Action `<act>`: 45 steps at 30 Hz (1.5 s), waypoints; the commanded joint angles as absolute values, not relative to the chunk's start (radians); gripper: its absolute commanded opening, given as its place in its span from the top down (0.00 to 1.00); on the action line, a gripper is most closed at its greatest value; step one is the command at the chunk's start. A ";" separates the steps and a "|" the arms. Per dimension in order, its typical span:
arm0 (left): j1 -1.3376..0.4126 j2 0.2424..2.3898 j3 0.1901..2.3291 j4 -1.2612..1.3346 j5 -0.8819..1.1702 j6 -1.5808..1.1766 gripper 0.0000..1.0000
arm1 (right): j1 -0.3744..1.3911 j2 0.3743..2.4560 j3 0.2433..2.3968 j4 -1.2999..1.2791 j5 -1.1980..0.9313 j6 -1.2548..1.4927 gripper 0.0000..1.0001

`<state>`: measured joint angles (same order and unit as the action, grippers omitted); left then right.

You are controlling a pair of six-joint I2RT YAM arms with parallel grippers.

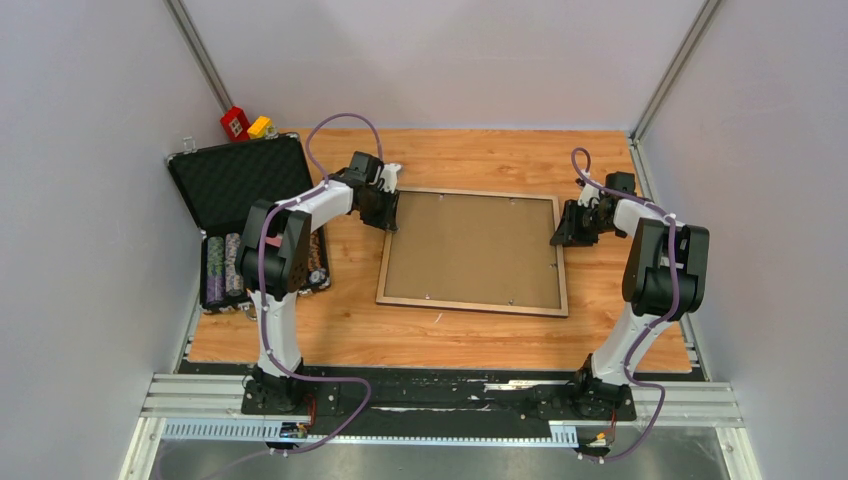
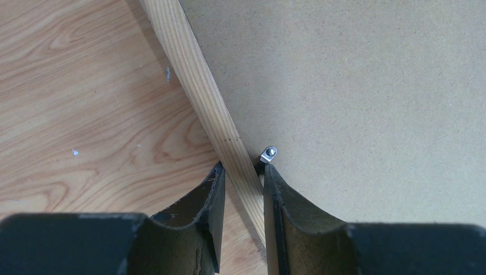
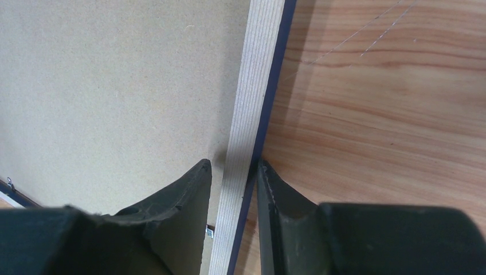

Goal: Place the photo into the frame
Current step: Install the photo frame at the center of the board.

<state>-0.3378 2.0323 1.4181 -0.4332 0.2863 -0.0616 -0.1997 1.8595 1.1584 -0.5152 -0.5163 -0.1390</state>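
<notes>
The frame (image 1: 470, 305) lies back side up on the table, with the brown backing panel (image 1: 470, 250) set inside it. The photo is hidden. My left gripper (image 1: 390, 220) is at the frame's left rail near the far corner. In the left wrist view its jaws (image 2: 243, 169) are shut on the tan rail (image 2: 195, 86), with one fingertip beside a small metal clip (image 2: 269, 153). My right gripper (image 1: 558, 238) straddles the right rail (image 3: 252, 86). Its jaws (image 3: 234, 166) are open: the outer finger touches the navy edge and a small gap remains at the inner finger.
An open black foam-lined case (image 1: 240, 180) of poker chips (image 1: 225, 265) lies at the left edge of the table. Red (image 1: 235, 122) and yellow (image 1: 260, 126) blocks sit at the far left corner. Grey walls enclose three sides.
</notes>
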 commanded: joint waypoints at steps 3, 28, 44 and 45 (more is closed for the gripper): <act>-0.344 2.017 1.397 -0.371 0.311 -0.034 0.94 | -0.202 1.868 1.152 -0.507 -0.552 -0.133 0.67; -0.345 2.001 1.414 -0.393 0.265 -0.043 0.51 | -0.209 1.870 1.157 -0.508 -0.552 -0.138 0.63; -0.343 1.938 1.438 -0.470 0.184 -0.013 0.00 | -0.210 1.777 1.136 -0.508 -0.541 -0.169 0.39; -0.343 1.923 1.434 -0.469 0.175 -0.007 0.00 | -0.210 1.764 1.133 -0.508 -0.543 -0.172 0.34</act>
<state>-0.3454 2.0174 1.4296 -0.4553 0.2176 -0.0456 -0.2062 1.8431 1.1473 -0.5179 -0.5323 -0.1448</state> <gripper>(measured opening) 0.993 0.587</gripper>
